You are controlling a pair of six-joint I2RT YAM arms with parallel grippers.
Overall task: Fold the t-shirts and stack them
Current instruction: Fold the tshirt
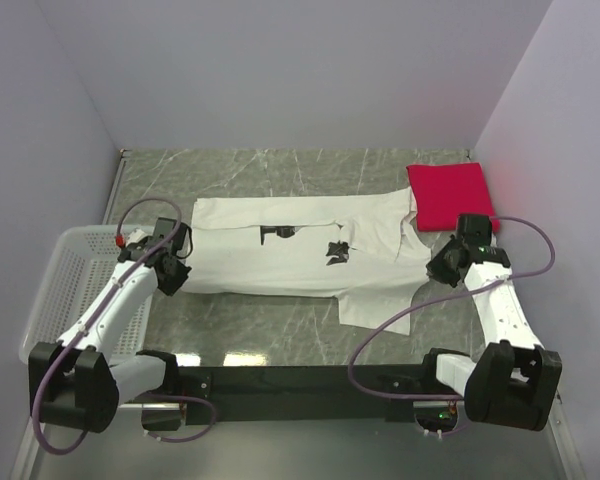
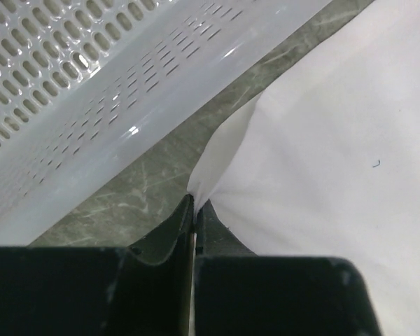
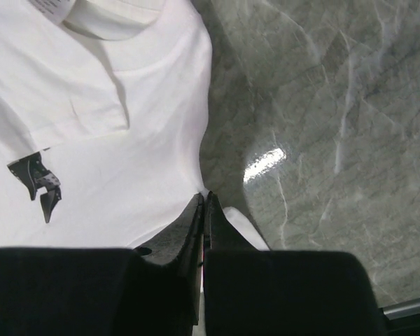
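Observation:
The white t-shirt (image 1: 280, 255) with small black print lies spread lengthwise across the marble table, partly folded. My left gripper (image 1: 177, 262) is shut on its left edge; in the left wrist view the cloth (image 2: 322, 140) is pinched between the closed jaws (image 2: 195, 204). My right gripper (image 1: 442, 266) is shut on its right edge near the collar; the right wrist view shows the white shirt (image 3: 112, 140) pinched at the closed tips (image 3: 204, 199). The red t-shirt (image 1: 450, 195), folded square, lies at the back right, beyond my right gripper.
A white plastic mesh basket (image 1: 55, 290) stands at the left, right beside my left arm, and fills the upper left of the left wrist view (image 2: 91, 91). Walls close in the table at the back and both sides. A sleeve flap (image 1: 370, 300) hangs toward the near edge.

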